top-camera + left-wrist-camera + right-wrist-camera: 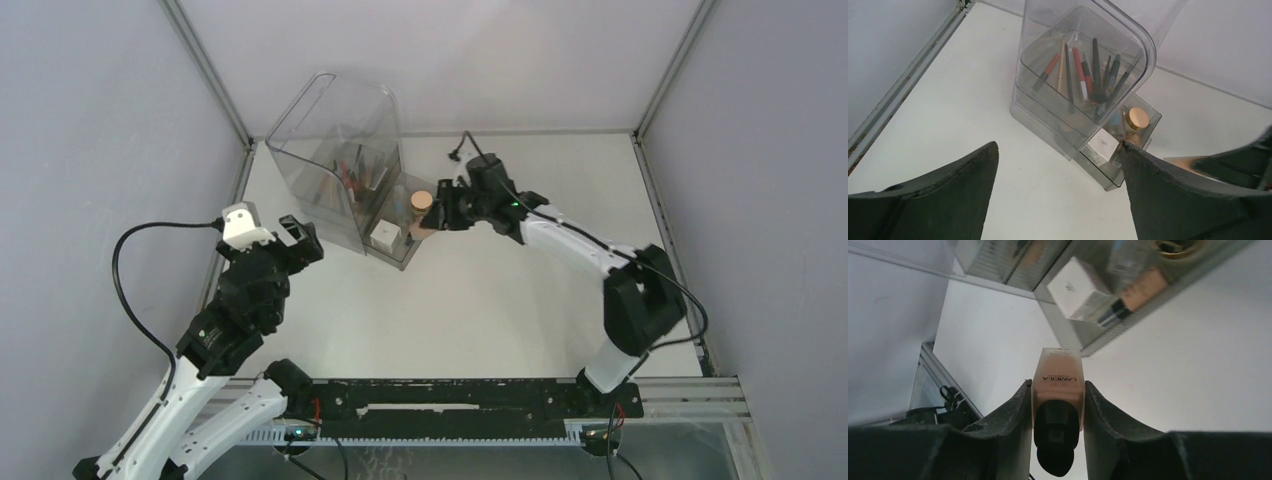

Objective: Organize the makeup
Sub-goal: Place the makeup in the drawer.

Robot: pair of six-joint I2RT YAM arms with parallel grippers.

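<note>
Two right fingers pinch the tan bottle between them, black cap toward the wrist; left fingers stand spread apart, empty, above the bench.

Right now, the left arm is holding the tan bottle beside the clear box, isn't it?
Not quite: the right gripper holds the tan bottle beside the clear box, as the right wrist view shows. The left gripper is open and empty.

The white table carries one clear organizer, back-left.
</note>
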